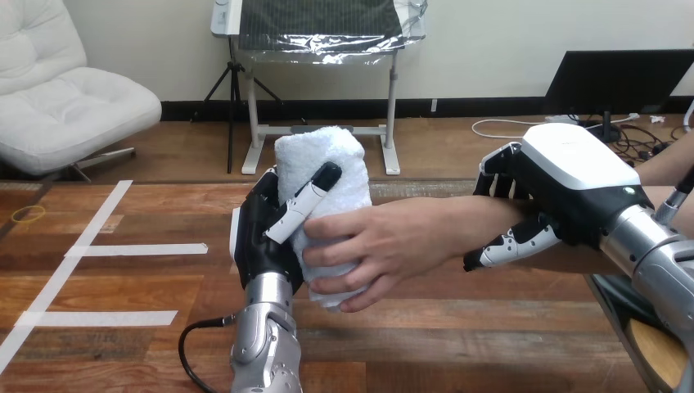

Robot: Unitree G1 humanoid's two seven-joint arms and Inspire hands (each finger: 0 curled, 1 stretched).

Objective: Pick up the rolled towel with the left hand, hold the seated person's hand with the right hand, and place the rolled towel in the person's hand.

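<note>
Nearest, my left robot hand is gripping the rolled towel upright for the person's hand wrapping it; my right robot hand is clasping their wrist steady.

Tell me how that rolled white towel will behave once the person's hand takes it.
Probably soft and squashy: the rolled towel looks fluffy and seems to give under the thumb of the left robot hand. Likely light for its bulk, being terry cloth. It might loosen in a slack grip, though the person's hand wraps its lower half.
</note>
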